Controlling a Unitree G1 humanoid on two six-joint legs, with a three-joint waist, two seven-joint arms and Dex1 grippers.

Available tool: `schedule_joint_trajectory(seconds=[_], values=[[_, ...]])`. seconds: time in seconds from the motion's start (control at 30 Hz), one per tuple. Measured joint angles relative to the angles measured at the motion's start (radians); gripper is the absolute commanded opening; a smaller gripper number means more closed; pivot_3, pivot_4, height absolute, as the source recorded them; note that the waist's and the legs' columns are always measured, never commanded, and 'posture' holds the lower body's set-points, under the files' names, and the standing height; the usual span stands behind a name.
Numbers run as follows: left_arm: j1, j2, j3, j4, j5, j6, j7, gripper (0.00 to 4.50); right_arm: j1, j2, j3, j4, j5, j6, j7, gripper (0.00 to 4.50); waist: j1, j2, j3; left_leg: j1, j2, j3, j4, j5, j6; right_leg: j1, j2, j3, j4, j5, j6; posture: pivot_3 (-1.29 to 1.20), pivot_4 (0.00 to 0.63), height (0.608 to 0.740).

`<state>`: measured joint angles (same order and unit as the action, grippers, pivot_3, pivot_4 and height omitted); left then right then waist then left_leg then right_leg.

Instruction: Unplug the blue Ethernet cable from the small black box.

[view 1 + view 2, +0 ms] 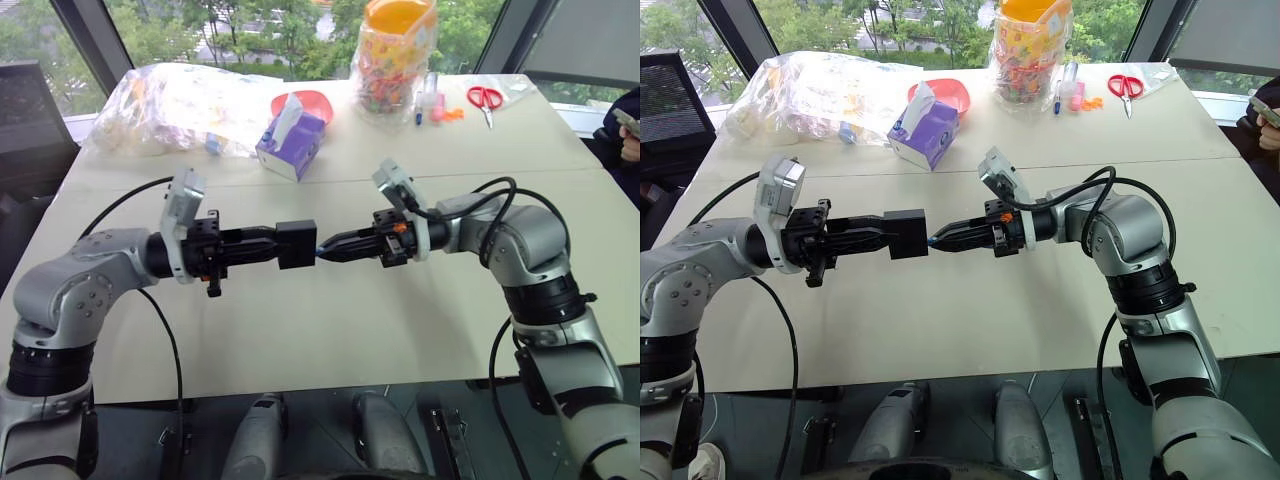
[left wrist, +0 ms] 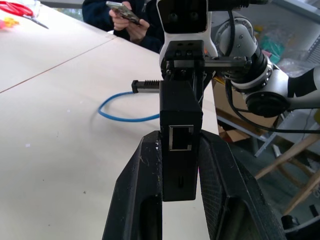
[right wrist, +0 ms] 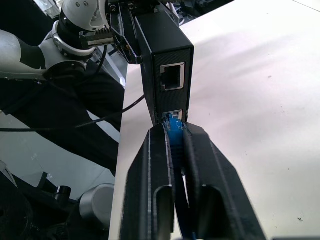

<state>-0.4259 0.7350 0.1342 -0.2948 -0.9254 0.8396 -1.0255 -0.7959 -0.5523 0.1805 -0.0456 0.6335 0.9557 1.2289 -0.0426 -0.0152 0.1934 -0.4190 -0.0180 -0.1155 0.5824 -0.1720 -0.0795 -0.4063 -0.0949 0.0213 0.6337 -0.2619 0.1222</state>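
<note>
Black plastic marks the middle of the scene: the small black box hangs above the tabletop, clamped between the two fingers of the left gripper, which points level toward the robot's right. In the left wrist view the box stands upright between the fingers with an open socket facing the camera. Just to the right of the box, the right gripper meets it tip to face, its fingers pressed together on the blue Ethernet cable right at the plug, which still sits in the box's lower socket; the upper socket is free. Beyond the box, the cable's slack curves in a loop over the tabletop. Behind the box stands a purple tissue box.
</note>
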Motion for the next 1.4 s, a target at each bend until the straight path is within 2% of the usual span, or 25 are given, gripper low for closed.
schedule_joint_trajectory(seconds=[0.23, 0.37, 0.5, 0.6, 0.77, 0.87, 1.03, 1.17, 1.23, 1.4], values=[[0.0, 0.0, -0.001, 0.001, 0.001, 0.0, -0.003, 0.43, 0.0, -0.006, 0.007, 0.0, -0.005, -0.017, 0.004, 0.05, 0.0, 0.0, 0.0, 0.0, 0.0, 0.0, 0.0, 0.0, 0.0, 0.0, 0.0, 0.0, 0.0, 0.0, 0.0, 0.0, 0.15, 0.726], [-0.001, 0.005, -0.005, 0.001, 0.004, 0.006, -0.002, 0.43, 0.0, -0.025, 0.043, 0.02, -0.057, -0.132, 0.027, 0.05, -0.001, 0.0, 0.0, 0.0, 0.0, 0.0, 0.001, 0.0, 0.0, 0.0, 0.0, 0.0, 0.0, 0.0, 0.0, 0.0, 0.15, 0.726], [0.0, 0.042, 0.015, 0.009, 0.009, 0.006, -0.008, 0.43, 0.0, -0.085, 0.044, 0.193, -0.158, -0.227, 0.022, 0.05, 0.003, 0.0, 0.0, -0.001, 0.0, 0.0, 0.004, 0.0, 0.0, 0.001, 0.0, 0.0, 0.001, 0.0, 0.0, 0.0, 0.15, 0.726], [0.001, 0.05, 0.042, 0.01, 0.006, 0.006, -0.009, 0.43, -0.007, -0.087, 0.02, 0.324, -0.2, -0.282, -0.002, 0.05, 0.001, 0.0, 0.0, -0.002, 0.0, 0.0, 0.004, 0.0, 0.0, 0.0, 0.0, 0.0, 0.001, 0.0, 0.0, 0.0, 0.15, 0.726], [0.013, 0.032, 0.035, 0.009, 0.032, -0.017, 0.005, 0.43, -0.076, -0.041, -0.048, 0.466, -0.259, -0.389, -0.101, 0.05, -0.004, 0.0, 0.0, -0.001, 0.0, 0.0, 0.005, 0.0, 0.0, -0.001, 0.0, 0.0, 0.003, 0.0, 0.0, 0.0, 0.15, 0.726], [0.017, -0.028, -0.018, 0.023, 0.134, -0.111, 0.041, 0.43, -0.121, 0.038, -0.063, 0.598, -0.342, -0.504, -0.262, 0.05, -0.001, 0.0, 0.0, -0.001, 0.0, 0.0, 0.006, 0.0, 0.0, 0.0, 0.0, 0.0, 0.003, 0.001, 0.0, 0.0, 0.15, 0.726], [-0.002, -0.183, -0.15, 0.166, 0.378, -0.362, 0.121, 0.43, -0.16, 0.119, -0.099, 0.802, -0.417, -0.593, -0.455, 2.15, 0.014, 0.0, 0.0, -0.005, -0.001, 0.0, 0.011, 0.0, 0.0, -0.001, 0.0, 0.001, 0.003, 0.003, 0.003, 0.0, 0.15, 0.726], [-0.064, -0.29, -0.167, 0.301, 0.504, -0.512, 0.211, 0.43, -0.171, 0.122, -0.134, 0.828, -0.432, -0.61, -0.499, 4.35, 0.022, 0.0, 0.0, -0.006, -0.001, 0.0, 0.011, 0.0, 0.0, -0.002, 0.001, 0.001, 0.003, 0.005, 0.007, 0.0, 0.15, 0.726], [-0.098, -0.339, -0.167, 0.379, 0.541, -0.569, 0.254, 0.43, -0.163, 0.119, -0.158, 0.805, -0.418, -0.57, -0.495, 4.43, 0.023, 0.001, 0.0, -0.006, -0.001, 0.0, 0.011, 0.0, 0.0, -0.002, 0.001, 0.001, 0.003, 0.005, 0.007, 0.0, 0.15, 0.726], [-0.152, -0.439, -0.172, 0.622, 0.663, -0.72, 0.361, 0.43, -0.032, 0.108, -0.219, 0.569, -0.318, -0.381, -0.461, 4.43, 0.025, 0.001, 0.0, -0.006, -0.001, 0.0, 0.011, 0.0, 0.001, -0.002, 0.0, 0.001, 0.003, 0.006, 0.008, 0.0, 0.15, 0.726]])
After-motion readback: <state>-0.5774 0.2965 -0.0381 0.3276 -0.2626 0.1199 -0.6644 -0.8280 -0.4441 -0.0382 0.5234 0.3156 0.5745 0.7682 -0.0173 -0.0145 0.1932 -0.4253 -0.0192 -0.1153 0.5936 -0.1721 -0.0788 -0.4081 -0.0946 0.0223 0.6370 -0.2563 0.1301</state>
